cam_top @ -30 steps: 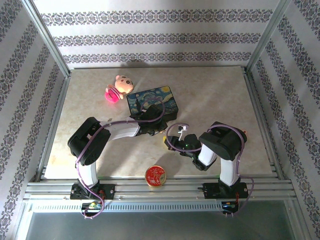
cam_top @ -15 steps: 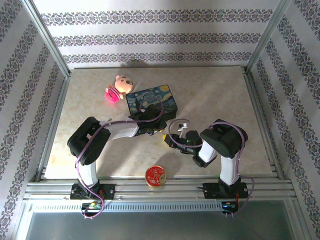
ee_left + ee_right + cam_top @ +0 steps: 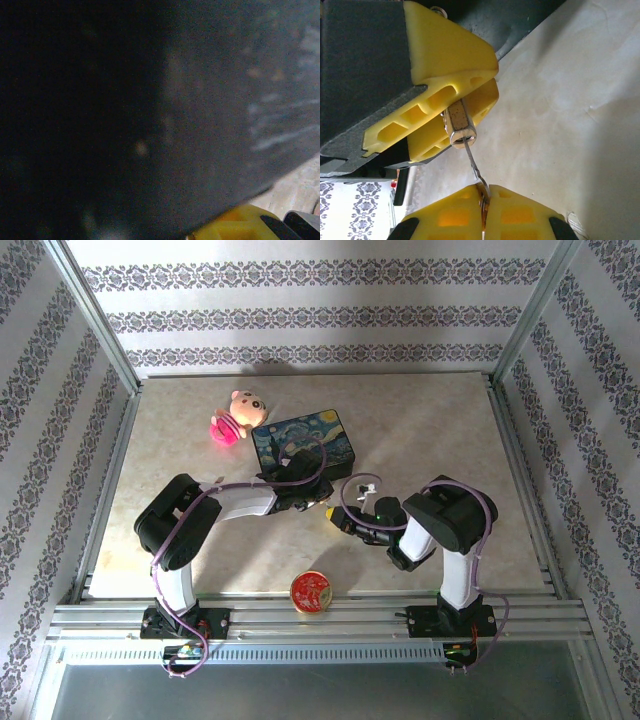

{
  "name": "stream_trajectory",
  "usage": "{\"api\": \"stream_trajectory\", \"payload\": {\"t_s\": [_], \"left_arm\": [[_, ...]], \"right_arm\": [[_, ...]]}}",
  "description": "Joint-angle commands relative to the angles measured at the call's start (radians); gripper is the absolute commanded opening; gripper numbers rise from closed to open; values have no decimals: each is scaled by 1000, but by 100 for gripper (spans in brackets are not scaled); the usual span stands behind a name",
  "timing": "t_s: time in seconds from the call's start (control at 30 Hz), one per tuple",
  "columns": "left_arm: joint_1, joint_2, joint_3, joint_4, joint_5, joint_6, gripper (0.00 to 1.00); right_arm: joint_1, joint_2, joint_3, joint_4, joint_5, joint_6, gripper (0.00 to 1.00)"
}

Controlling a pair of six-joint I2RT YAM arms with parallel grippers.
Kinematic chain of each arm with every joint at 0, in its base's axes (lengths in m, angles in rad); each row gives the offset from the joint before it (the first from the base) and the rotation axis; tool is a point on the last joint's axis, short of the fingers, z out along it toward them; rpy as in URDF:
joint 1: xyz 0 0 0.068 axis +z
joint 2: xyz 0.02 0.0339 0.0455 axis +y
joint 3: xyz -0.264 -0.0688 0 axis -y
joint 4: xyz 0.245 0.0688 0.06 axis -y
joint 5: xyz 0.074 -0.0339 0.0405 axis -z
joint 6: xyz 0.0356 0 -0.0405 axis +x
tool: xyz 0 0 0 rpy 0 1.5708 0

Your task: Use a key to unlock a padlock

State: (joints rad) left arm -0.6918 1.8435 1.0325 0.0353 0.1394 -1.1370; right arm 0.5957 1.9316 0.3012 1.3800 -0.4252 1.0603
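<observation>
Nearest, right tool (image 3: 484,202): yellow fingers pressed together on the near end of a thin key (image 3: 472,162), whose blade runs straight away from it to the end face of the padlock (image 3: 459,125). Padlock: small brass body, long axis in line with the key and leaning slightly left in the right wrist view, keyed end toward the right tool, far end buried between the fingers of the left tool (image 3: 470,107), which is clamped on it. Top view: both tools meet over the middle of the table (image 3: 430,430), just this side of the painted box (image 3: 305,445).
</observation>
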Motion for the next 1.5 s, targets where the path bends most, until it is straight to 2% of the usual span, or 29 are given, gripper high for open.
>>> {"api": "stream_trajectory", "payload": {"t_s": [0.0, 0.57, 0.8, 1.2, 1.47], "left_arm": [[-8, -28, -23, 26, 71, 5, 29], [-8, -40, -21, -9, 85, 31, 29], [-8, -34, -22, 1, 91, 23, 29], [-8, -36, -10, -10, 86, 12, 29], [-8, -45, -10, -16, 95, 20, 28]], "right_arm": [[-11, 0, 27, 5, -28, 10, 0], [-42, -62, -12, 4, 8, 23, 0], [-36, -23, 36, 7, -42, 69, 0], [11, -90, 22, 7, 69, 124, 0], [8, -115, 4, 6, 115, 155, 0]]}}
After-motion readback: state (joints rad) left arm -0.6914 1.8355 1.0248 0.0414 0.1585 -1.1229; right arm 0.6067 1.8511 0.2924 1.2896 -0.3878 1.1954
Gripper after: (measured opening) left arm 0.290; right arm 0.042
